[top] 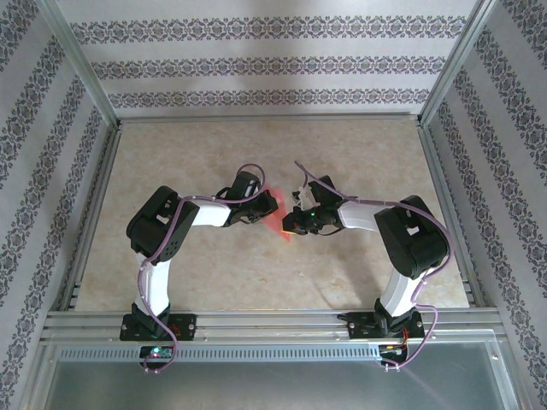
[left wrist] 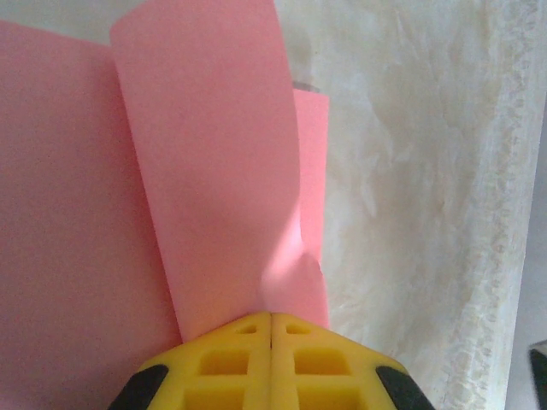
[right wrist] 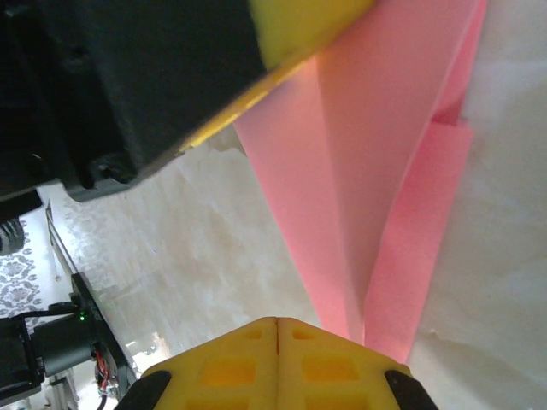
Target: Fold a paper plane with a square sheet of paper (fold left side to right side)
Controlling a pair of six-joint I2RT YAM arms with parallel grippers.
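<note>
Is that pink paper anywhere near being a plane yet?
Fairly close. Done: the pink paper is folded into a narrow, pointed dart shape, with a flap still loose. In hand: the left gripper pinches its edge; the right gripper, also shut, is at another edge. Left: finishing and pressing the wing folds.

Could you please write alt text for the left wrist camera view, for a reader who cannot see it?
The left hand, its yellow fingertips shut at the bottom edge, seems to pinch a pink paper whose flap curls up and away from them over the flatter part of the sheet. A pale marbled table lies to the right.
</note>
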